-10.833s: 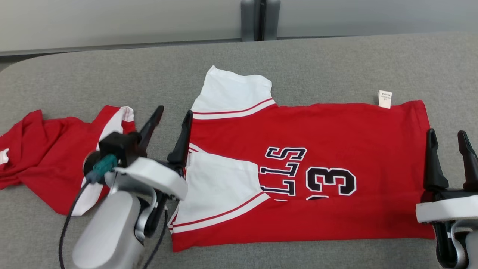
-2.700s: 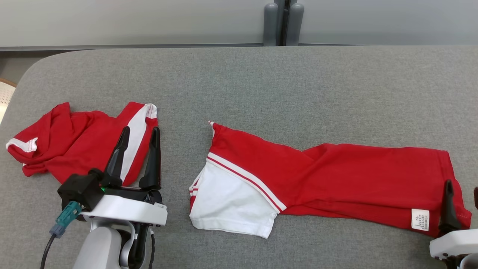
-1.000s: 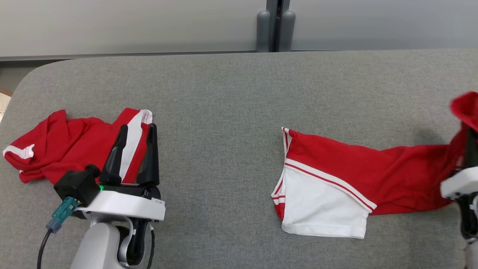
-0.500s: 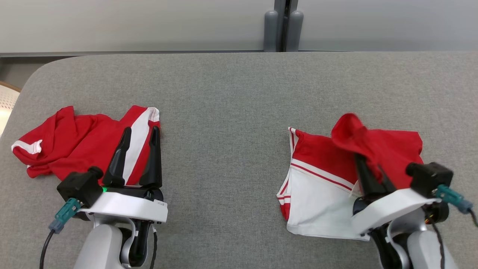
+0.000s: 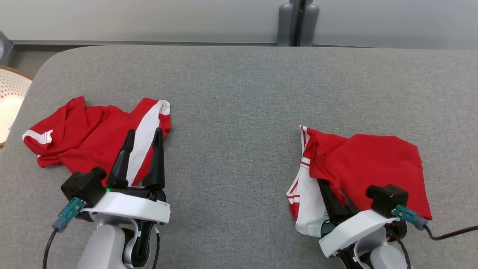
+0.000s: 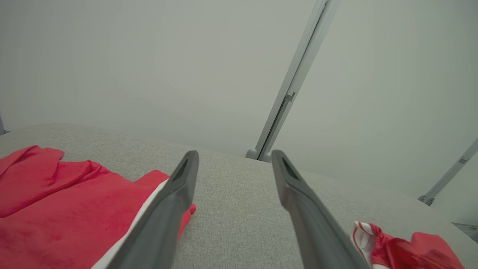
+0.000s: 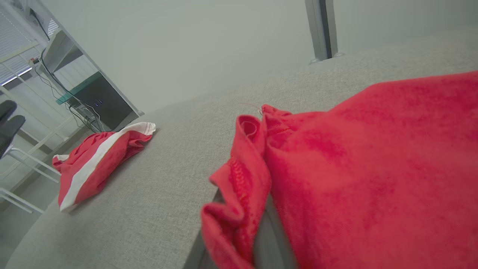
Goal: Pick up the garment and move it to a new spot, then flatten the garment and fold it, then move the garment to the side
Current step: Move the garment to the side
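Grey counter (image 5: 231, 93), garment (image 5: 373, 164) half-folded at lower right of head view. Right tool (image 5: 330, 196) is clamped on its red edge, cloth draped over it. Left tool (image 5: 145, 130) is apart, idle above spare shirt (image 5: 86, 142). Best: lower edge flat, corners aligned, then release.

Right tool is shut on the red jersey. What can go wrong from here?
1. Cloth of the jersey drapes over the right tool; pulling out may snag it and drag the fold open.
2. The white sleeve sticks out past the red layer; the uneven fold may loosen when moved.
3. The open left tool hangs over the second red garment; a dip could catch it.
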Controlling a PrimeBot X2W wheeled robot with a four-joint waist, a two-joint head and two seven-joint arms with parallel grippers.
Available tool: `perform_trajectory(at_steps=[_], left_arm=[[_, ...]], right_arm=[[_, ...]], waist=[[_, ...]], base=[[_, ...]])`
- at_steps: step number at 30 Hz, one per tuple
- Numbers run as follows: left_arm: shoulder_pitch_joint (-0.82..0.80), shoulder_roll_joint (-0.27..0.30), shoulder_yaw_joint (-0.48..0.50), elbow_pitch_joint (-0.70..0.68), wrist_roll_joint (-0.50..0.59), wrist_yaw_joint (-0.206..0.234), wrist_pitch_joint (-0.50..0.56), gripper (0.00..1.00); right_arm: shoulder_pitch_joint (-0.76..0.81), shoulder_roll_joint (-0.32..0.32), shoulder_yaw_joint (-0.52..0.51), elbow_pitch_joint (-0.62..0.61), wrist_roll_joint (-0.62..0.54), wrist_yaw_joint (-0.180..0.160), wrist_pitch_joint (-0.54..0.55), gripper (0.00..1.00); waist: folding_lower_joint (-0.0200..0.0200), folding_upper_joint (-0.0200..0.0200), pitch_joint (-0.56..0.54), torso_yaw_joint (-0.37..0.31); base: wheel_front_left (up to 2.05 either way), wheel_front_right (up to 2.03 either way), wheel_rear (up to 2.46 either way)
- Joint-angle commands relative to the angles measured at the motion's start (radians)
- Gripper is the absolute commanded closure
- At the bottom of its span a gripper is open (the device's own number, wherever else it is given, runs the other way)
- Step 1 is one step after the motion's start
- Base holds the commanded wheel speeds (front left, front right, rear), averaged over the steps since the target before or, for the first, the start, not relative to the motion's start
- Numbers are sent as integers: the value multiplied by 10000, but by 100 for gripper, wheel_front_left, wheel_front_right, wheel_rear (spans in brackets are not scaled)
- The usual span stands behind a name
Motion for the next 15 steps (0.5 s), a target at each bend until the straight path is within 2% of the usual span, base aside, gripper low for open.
perform_trajectory(at_steps=[1, 6, 12, 15], left_arm=[[-147, 35, 2, 25, -74, 41, -1, 0], [-146, 35, -64, 76, -131, 49, -1, 0], [-80, 37, -43, 134, -107, 49, -1, 0], [-64, 35, -60, 167, -84, 60, -1, 0]], right_arm=[[-148, -26, 79, 289, 273, 0, -290, 0], [-465, -7, 727, 1063, 606, 0, -751, 0], [-816, -25, 2584, 1057, 1816, 0, -74, 0], [-1000, -35, 2709, 1034, 2055, 0, -95, 0]], waist=[[0, -1, 10, 39], [0, -1, -5, 112], [0, -1, -74, 95], [0, -1, -158, 63]], base=[[0, 0, 0], [0, 0, 0], [0, 0, 0], [0, 0, 0]])
